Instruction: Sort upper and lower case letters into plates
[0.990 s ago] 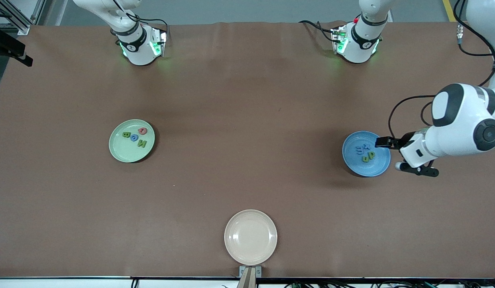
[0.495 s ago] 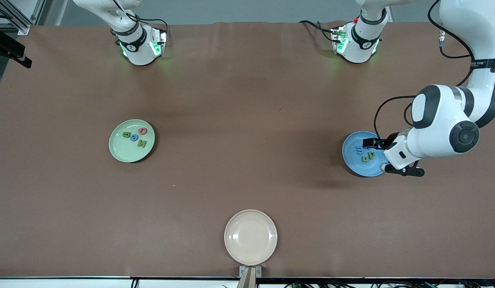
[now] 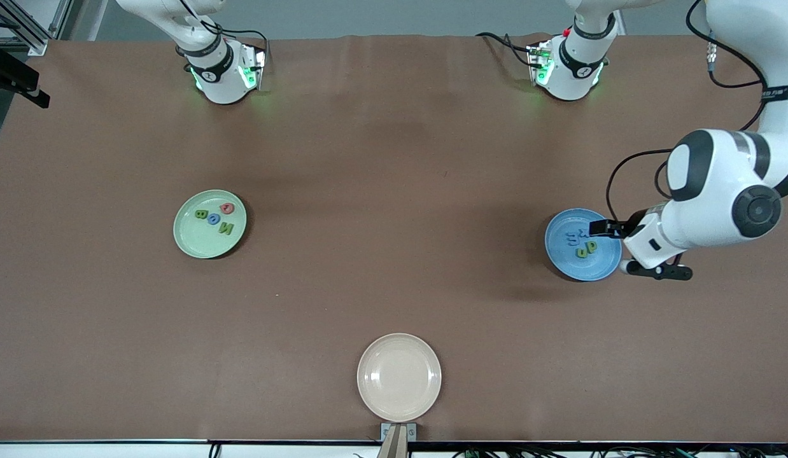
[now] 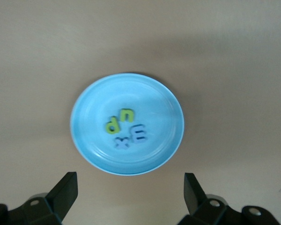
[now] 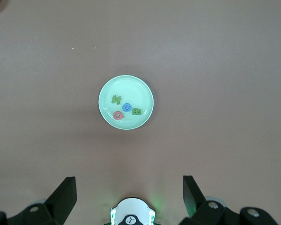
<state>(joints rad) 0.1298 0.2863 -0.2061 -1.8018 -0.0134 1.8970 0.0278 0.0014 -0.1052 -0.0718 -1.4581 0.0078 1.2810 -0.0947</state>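
Cream-beige plate (image 3: pixel 399 378) lies nearest the camera. Left gripper (image 3: pixel 618 248) hangs fingers spread, empty, over the blue plate's (image 3: pixel 562 257) rim (four letters (image 4: pixel 125 127) inside). Light green plate (image 3: pixel 187 242) holds four letters (image 3: pixel 216 217); right gripper (image 5: pixel 129 197) waits high above, parted.

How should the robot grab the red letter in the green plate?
Probably from straight above, fingers closing on the red letter's two outer edges. It lies flat near the rim of the light green plate, with the blue letter close beside it, so coming in sideways would likely bump the rim or that neighbour.
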